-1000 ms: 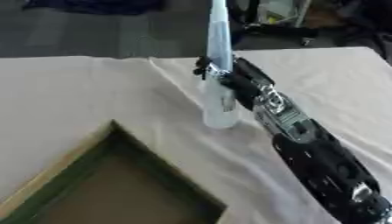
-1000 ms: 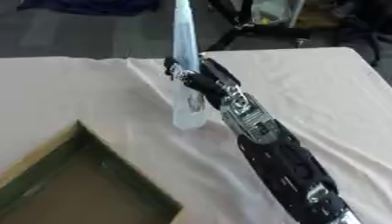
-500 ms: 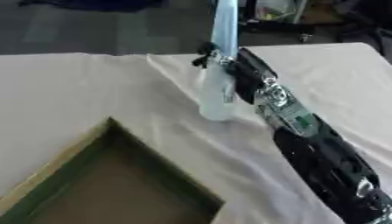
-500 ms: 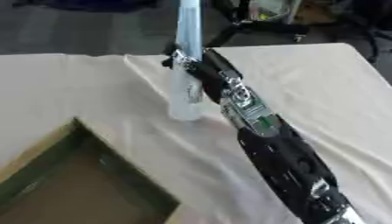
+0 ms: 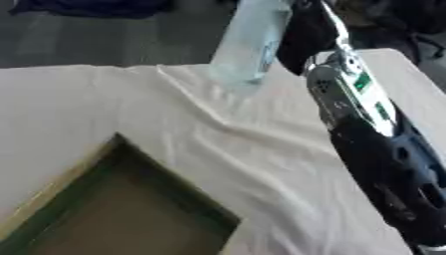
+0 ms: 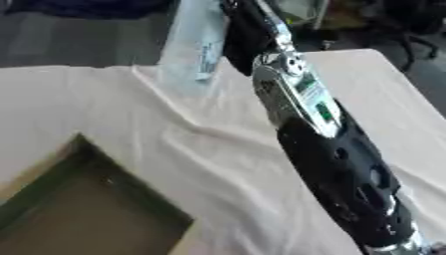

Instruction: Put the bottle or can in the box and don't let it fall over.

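Here, in the left eye view, one clear bottle point(image 5: 250, 42) is up off the cloth, tilted a little with its top running out past the upper edge. The right hand point(image 5: 299, 37) sits just to the right of it, dark and blurred, pressed against the bottle's side. The picture does not let me see how the fingers lie on the bottle, so I cannot tell whether they are curled round it. Behind the hand the single right arm point(image 5: 375, 139) runs down to the lower right corner, silver near the wrist with a green label, black further back. Below and to the left of the hand, well apart from it, one box point(image 5: 104, 214) lies with its opening up; its green rim comes to a corner that points toward the hand. A cream tablecloth point(image 5: 131, 109) covers the table, wrinkled right under the bottle.

In the right eye view the same one bottle point(image 6: 196, 47) shows to the left of the hand point(image 6: 242, 35), its lower end hanging above the creased cloth and not over the box point(image 6: 78, 209), which again lies down and left of the hand. One arm only is seen here too; no left hand appears in either view.
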Tool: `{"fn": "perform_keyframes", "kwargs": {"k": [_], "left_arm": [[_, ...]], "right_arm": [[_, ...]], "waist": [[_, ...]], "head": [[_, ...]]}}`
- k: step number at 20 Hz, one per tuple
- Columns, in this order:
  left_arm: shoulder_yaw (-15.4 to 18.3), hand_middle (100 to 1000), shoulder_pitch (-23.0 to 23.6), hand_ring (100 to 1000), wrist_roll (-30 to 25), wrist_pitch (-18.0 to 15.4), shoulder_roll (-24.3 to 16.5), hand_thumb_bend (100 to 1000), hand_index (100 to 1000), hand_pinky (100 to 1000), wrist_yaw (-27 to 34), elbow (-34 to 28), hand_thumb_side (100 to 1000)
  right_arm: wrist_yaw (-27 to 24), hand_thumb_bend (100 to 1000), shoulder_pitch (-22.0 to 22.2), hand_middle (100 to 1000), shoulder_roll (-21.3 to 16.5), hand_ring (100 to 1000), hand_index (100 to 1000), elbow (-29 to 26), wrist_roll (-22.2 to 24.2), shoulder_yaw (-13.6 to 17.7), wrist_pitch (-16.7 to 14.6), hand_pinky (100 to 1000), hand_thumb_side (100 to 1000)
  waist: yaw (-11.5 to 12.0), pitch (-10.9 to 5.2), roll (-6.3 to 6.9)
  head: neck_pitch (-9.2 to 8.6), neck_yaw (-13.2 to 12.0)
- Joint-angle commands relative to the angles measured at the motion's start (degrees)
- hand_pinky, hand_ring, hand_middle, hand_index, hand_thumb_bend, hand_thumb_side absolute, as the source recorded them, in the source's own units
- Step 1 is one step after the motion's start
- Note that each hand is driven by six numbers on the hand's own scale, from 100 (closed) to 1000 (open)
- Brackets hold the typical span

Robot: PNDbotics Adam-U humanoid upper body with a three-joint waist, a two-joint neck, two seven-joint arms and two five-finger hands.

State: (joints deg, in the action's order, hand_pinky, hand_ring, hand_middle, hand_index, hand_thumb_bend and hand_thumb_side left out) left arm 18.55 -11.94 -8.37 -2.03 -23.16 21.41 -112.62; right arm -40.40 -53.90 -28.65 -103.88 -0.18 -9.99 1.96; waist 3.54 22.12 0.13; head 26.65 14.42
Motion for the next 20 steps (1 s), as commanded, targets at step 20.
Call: {"fn": "perform_keyframes", "kwargs": {"k": [20], "left_arm": [[2.65,979,1.77,1000,3.0,0.09,-2.58,100,713,995,-0.75,-1.3,735]], "right_arm": [[10.73,100,11.18,189,9.6,665,567,-10.71,9.7,-13.37,3.19,1000,470]], "waist": [[-1.17,-2.94,-1.26]], "head": [[2.98,-1.91]]}}
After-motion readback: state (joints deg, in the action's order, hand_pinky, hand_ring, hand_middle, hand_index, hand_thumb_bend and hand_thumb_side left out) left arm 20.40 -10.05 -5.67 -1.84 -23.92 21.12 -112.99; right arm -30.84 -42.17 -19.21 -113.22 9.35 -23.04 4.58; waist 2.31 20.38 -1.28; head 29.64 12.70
